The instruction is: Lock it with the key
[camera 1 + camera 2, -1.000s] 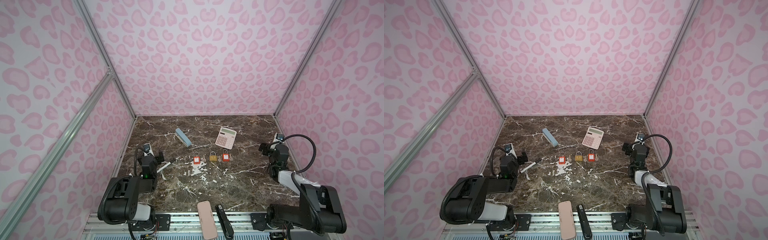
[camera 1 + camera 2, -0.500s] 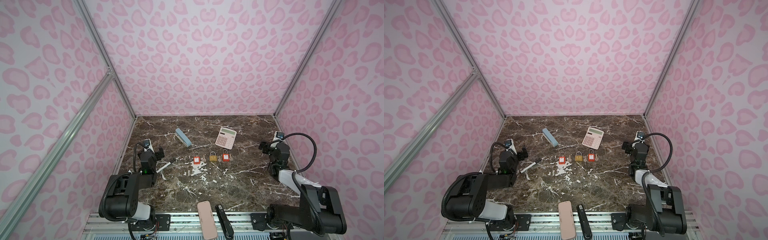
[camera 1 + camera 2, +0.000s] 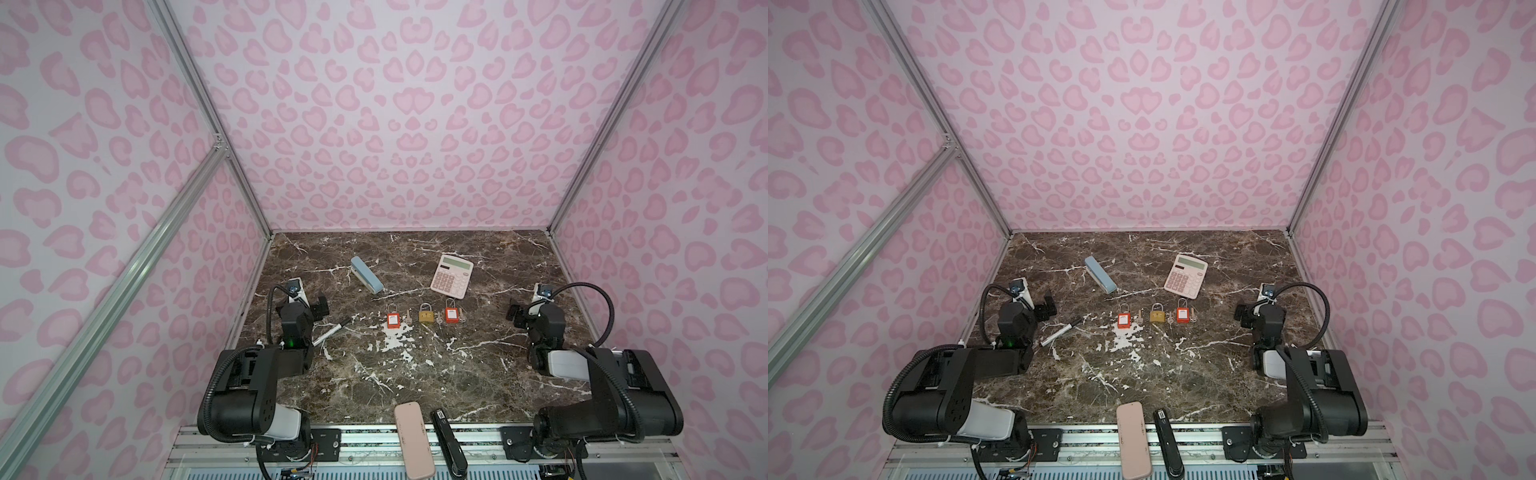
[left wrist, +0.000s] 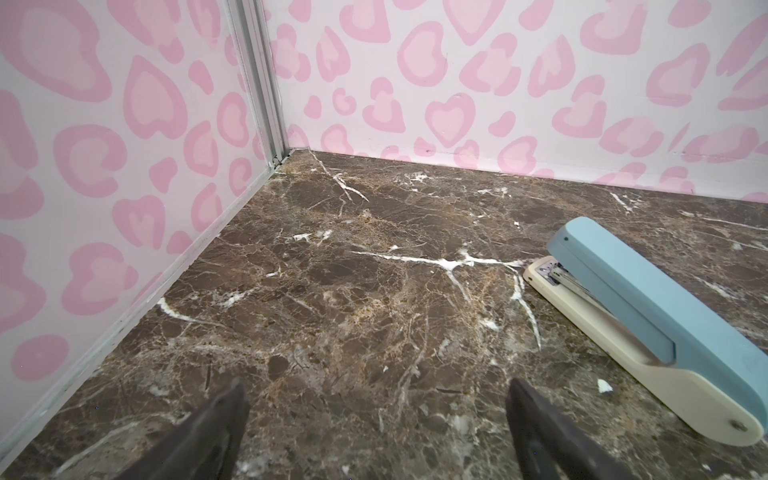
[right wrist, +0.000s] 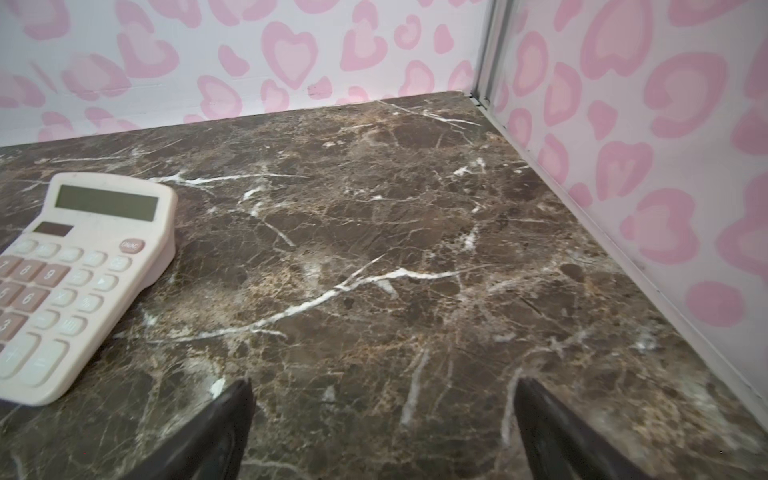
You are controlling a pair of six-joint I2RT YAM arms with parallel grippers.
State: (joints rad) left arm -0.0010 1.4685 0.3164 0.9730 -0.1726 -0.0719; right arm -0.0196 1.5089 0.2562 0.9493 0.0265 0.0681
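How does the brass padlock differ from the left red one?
The brass padlock is gold metal, the left red padlock red with a white label. The brass padlock's shackle is short and wide, the red one's tall and narrow. The brass padlock sits mid-row, the red one at the left end. Both lie flat, a key beside each.

— Anything legible?
— Only on the calculator (image 5: 79, 286): keys marked 8, 9, 6, a percent sign, MU, and a pink key reading ON/AC, slightly blurred.
— And the white labels on the red padlocks (image 3: 393, 321) (image 3: 451, 314)?
— Too small to read. Same for the white tag on the black stapler (image 3: 448, 442).
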